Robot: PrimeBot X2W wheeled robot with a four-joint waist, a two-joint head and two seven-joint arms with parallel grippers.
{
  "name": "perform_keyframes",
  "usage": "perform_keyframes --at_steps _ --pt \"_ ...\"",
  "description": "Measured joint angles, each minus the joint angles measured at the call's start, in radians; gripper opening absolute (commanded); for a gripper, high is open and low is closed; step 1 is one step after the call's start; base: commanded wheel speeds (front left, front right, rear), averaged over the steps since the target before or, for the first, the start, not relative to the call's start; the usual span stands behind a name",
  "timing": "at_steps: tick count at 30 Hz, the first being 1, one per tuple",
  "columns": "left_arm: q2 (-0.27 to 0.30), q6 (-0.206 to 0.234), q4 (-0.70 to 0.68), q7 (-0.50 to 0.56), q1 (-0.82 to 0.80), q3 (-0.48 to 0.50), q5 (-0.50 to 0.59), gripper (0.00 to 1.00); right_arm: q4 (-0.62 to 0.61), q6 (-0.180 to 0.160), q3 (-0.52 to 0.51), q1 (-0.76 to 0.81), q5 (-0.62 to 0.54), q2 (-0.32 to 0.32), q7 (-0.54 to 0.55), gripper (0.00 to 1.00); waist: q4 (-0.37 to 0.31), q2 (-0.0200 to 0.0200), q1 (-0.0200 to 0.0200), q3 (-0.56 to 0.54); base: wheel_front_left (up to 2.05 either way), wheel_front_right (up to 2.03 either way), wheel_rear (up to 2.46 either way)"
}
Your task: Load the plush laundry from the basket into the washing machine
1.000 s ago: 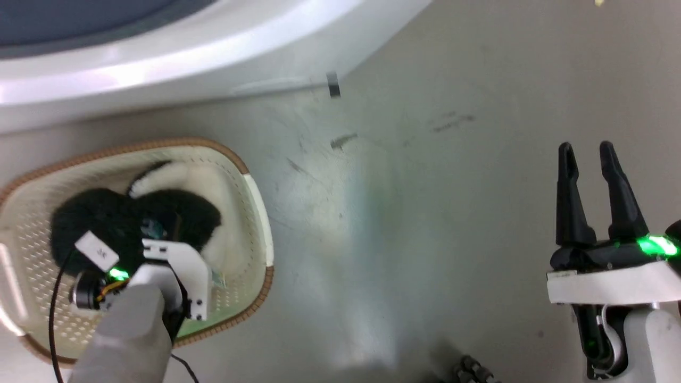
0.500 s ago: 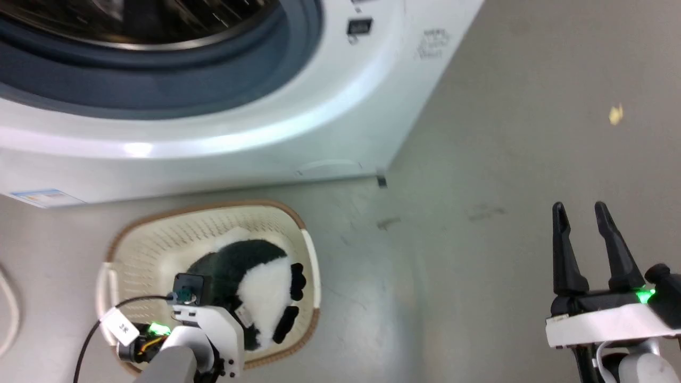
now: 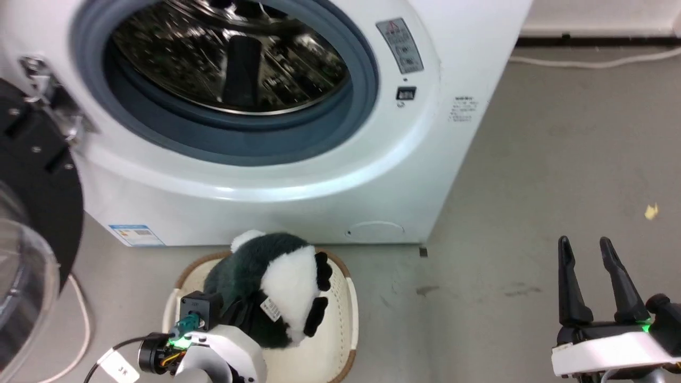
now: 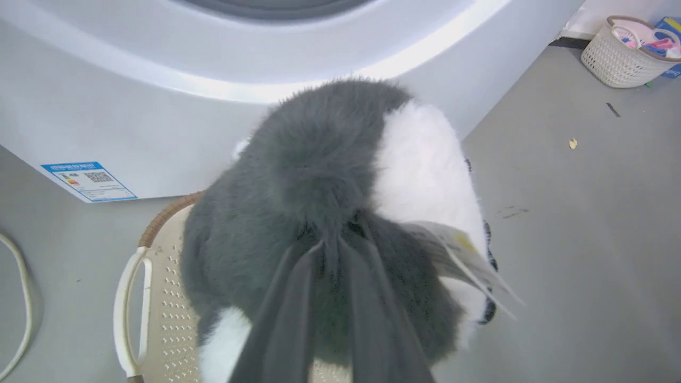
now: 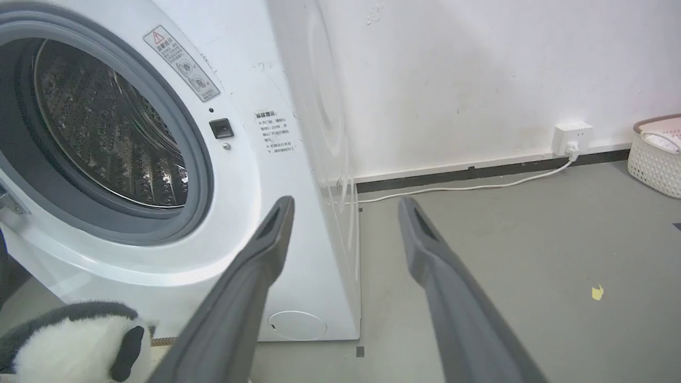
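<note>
The plush laundry (image 3: 276, 287), dark green-black and white with black paws and a small tag, hangs lifted over the basket (image 3: 346, 319), its head above the brown rim. My left gripper (image 3: 242, 315) is shut on its dark fur; in the left wrist view the fingers (image 4: 298, 298) pinch a tuft of the plush laundry (image 4: 319, 175) above the basket (image 4: 159, 298). The washing machine (image 3: 372, 175) stands just behind, its steel drum (image 3: 229, 58) uncovered. My right gripper (image 3: 588, 250) hangs open over bare floor at the right, holding nothing.
The washer's black-framed door (image 3: 32, 186) is swung open at the left. A white cable (image 3: 80, 319) lies on the floor left of the basket. Another basket (image 5: 657, 154) with items, a wall socket (image 5: 572, 135) and a yellow scrap (image 5: 597, 291) lie to the right.
The head camera has tilted up, bringing the drum into view. The plush has risen from the basket's bottom to above its rim, held by my left gripper. The right gripper stays open.
</note>
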Motion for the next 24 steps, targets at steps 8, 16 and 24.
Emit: perform_keyframes --at_steps 8,16,24 --pt "-0.008 0.027 -0.268 0.0 0.088 0.06 0.053 0.0 -0.003 0.0 -0.003 0.011 0.0 0.0 0.0 1.0 0.016 -0.0001 0.0 -0.035 0.0 0.0 0.0" --pt "-0.025 0.042 -0.555 0.0 0.078 0.122 0.124 0.0 -0.023 0.0 0.007 0.004 0.0 0.0 0.0 1.0 -0.012 -0.0001 0.0002 0.021 0.0 0.0 0.0" --pt "0.002 0.041 -0.595 0.0 -0.121 0.163 0.153 0.0 -0.036 0.0 0.018 -0.049 0.004 0.0 0.0 1.0 -0.055 0.0 0.0004 0.12 0.0 0.0 0.0"
